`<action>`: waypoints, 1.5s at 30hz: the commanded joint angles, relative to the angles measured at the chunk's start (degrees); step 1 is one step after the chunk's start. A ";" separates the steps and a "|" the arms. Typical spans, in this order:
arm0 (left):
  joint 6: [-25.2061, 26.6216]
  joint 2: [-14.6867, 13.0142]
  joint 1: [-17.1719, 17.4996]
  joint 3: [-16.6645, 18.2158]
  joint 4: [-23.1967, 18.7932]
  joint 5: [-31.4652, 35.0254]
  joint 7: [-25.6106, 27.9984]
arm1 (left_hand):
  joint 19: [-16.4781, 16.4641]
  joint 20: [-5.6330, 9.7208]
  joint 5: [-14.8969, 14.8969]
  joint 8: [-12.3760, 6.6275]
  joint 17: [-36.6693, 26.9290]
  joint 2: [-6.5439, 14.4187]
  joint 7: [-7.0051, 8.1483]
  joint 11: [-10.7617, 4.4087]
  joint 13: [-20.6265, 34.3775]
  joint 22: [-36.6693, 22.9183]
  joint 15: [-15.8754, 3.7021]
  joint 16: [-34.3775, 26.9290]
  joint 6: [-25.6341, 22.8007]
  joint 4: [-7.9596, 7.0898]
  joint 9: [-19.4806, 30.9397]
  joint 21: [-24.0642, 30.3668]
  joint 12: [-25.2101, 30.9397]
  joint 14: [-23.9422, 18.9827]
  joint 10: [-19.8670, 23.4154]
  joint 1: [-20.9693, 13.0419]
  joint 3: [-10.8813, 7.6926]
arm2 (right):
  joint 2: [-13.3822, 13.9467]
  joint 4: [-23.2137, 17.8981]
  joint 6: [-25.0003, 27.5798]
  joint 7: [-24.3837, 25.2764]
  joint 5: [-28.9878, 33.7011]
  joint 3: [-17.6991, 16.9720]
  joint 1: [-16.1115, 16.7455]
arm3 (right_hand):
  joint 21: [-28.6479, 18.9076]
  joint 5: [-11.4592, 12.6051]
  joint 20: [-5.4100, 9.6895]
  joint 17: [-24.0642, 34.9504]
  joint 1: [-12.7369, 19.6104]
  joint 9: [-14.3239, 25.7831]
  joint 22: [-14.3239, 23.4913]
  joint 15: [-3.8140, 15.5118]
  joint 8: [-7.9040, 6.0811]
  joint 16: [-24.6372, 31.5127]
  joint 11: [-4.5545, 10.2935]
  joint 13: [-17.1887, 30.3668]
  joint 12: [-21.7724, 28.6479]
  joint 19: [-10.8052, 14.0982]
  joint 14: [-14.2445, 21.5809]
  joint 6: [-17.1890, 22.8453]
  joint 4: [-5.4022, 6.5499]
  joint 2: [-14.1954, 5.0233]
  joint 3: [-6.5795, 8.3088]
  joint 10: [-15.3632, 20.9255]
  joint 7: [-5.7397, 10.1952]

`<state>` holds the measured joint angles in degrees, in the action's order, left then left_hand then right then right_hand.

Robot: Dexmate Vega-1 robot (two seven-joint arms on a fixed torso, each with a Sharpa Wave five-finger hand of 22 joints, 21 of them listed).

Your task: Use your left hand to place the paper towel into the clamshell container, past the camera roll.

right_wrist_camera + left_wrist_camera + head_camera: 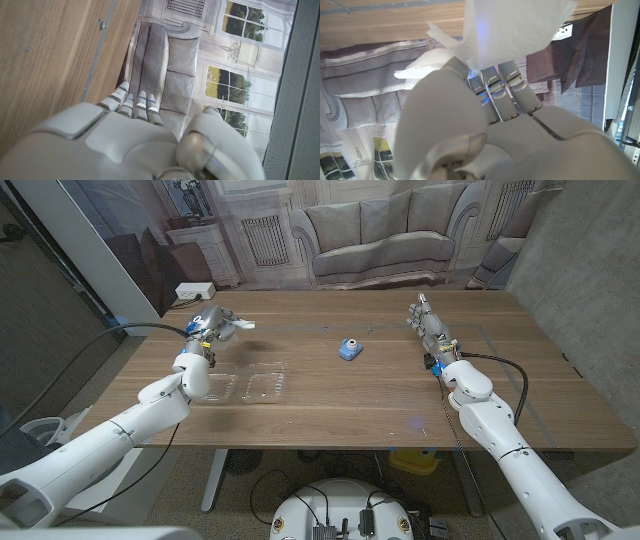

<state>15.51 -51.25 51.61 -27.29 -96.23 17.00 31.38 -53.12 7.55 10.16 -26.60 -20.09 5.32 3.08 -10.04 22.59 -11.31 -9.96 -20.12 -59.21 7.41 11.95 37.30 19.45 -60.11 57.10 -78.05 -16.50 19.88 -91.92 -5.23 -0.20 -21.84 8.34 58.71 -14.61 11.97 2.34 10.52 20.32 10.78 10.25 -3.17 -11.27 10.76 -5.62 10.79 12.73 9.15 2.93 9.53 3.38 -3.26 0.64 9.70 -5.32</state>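
Note:
My left hand is raised above the table's left side and grips a white paper towel, which sticks out past its fingers. In the left wrist view the paper towel spreads wide beyond the curled fingers. A clear clamshell container lies open on the table just in front of that hand. A small blue camera roll sits near the table's middle. My right hand stands at the right side, fingers straight and close together, holding nothing.
The wooden table has a far edge backed by a printed sofa backdrop. A white power strip lies beyond the far left corner. A thin line is marked on the table's right part.

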 commanded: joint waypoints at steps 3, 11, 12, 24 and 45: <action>-6.66 -2.20 1.69 1.74 -0.26 0.13 -1.11 | 0.35 1.93 0.02 -0.46 -0.40 -0.22 -0.24 -0.11 0.42 -0.09 -3.45 0.11 -0.47 -0.10 -0.02 0.45 -0.51 -0.65 0.65 0.01 0.09 | -0.16 -1.15 0.28 0.21 -0.24 0.06 0.77 | 0.14 -0.03 0.61 0.12 0.10 0.13 0.20 -0.18 0.01 0.08 -0.06 0.13 -0.09 0.56 0.40 0.22 -0.18 -0.44 0.16 0.35 -0.18; -8.00 -3.18 2.03 2.45 -1.10 1.91 -1.39 | 0.65 1.85 0.02 -0.47 -0.62 -0.22 -0.14 -0.24 0.75 -0.04 -3.43 0.22 -0.45 -0.14 -0.06 0.72 -0.64 -0.67 0.74 0.07 0.11 | 0.20 -2.59 0.32 1.39 0.58 -0.43 1.77 | 0.23 -0.04 0.63 0.12 0.08 0.12 0.20 -0.19 0.01 0.11 -0.04 0.13 -0.06 0.70 0.52 0.22 -0.22 -0.45 0.12 0.44 -0.12; -8.29 -3.24 2.18 2.58 -1.11 1.90 -1.40 | 0.67 1.85 0.02 -0.47 -0.65 -0.22 -0.16 -0.24 0.80 -0.03 -3.43 0.24 -0.44 -0.15 -0.06 0.77 -0.70 -0.66 0.67 0.07 0.11 | 0.26 -2.76 0.42 1.52 0.64 -0.49 1.89 | 0.24 -0.04 0.63 0.12 0.08 0.12 0.20 -0.18 -0.01 0.10 -0.11 0.13 -0.04 0.71 0.50 0.28 -0.22 -0.45 0.11 0.48 -0.14; -11.74 -5.39 4.21 4.10 -1.91 2.79 -1.95 | 1.01 1.83 0.03 -0.57 -0.95 -0.25 -0.15 -0.07 1.25 0.04 -3.44 0.39 -0.65 -0.16 -0.09 1.15 -0.91 -0.63 0.71 0.10 0.13 | 0.20 -4.50 1.86 3.13 1.34 -0.54 2.84 | 0.41 -0.04 0.59 0.12 0.08 0.12 0.21 -0.21 -0.02 0.09 -0.03 0.13 -0.05 0.80 0.55 0.30 -0.28 -0.49 0.07 0.49 -0.15; -23.77 -8.00 6.79 6.77 0.32 2.49 -2.41 | 1.49 1.28 0.00 -1.49 -1.85 -0.61 0.15 0.65 1.46 0.24 -3.34 0.56 -3.44 -0.04 -0.48 2.15 -1.55 -0.76 1.70 0.04 0.16 | -0.93 -6.52 2.05 5.40 3.34 0.69 4.00 | 0.67 -0.04 0.66 0.12 0.08 0.12 0.22 -0.19 0.01 0.07 -0.04 0.13 -0.07 0.91 0.57 0.22 -0.35 -0.58 0.01 0.49 -0.19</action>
<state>-2.28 -58.42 57.56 -21.48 -97.66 19.76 29.21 -51.93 7.17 10.17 -27.50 -21.70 5.10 3.27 -9.39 24.12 -10.91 -10.17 -19.50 -61.72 7.41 11.40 38.81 18.12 -60.32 58.09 -77.82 -16.51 19.64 -97.14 -3.46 3.85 -19.28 8.63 61.79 -13.97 11.97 2.03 10.52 20.26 10.78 10.25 -3.38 -11.27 10.76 -5.62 10.79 12.73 9.45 3.13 9.53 3.39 -3.67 0.65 9.70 -5.32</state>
